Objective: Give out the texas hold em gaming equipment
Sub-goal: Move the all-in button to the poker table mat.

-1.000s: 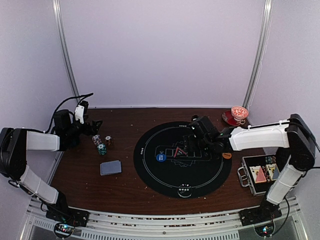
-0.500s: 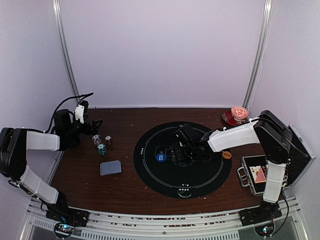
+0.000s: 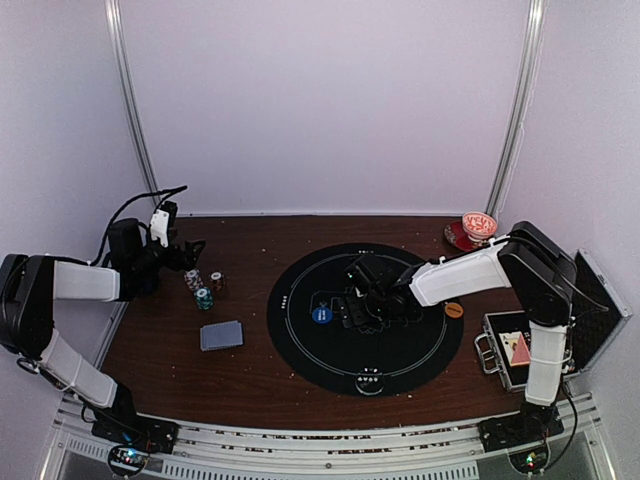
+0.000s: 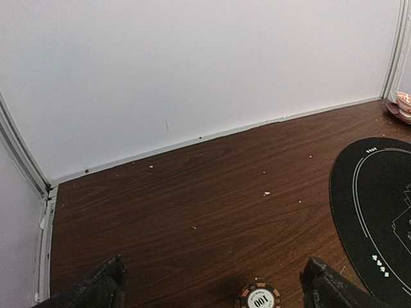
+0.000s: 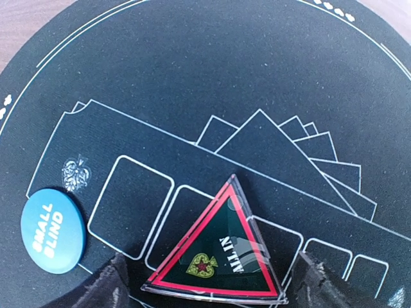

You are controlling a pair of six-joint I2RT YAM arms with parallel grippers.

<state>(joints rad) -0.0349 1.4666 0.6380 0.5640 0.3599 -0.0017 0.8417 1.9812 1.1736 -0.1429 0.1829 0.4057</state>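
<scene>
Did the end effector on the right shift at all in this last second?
Yes. The right end effector slid left over the black mat, closer to the blue disc, which stayed put.

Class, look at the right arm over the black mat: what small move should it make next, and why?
Probably lower a little and close the right gripper on the red triangle marker. Its fingers stand open on either side of the marker, which lies on the black mat between them, so a squeeze should catch it.
</scene>
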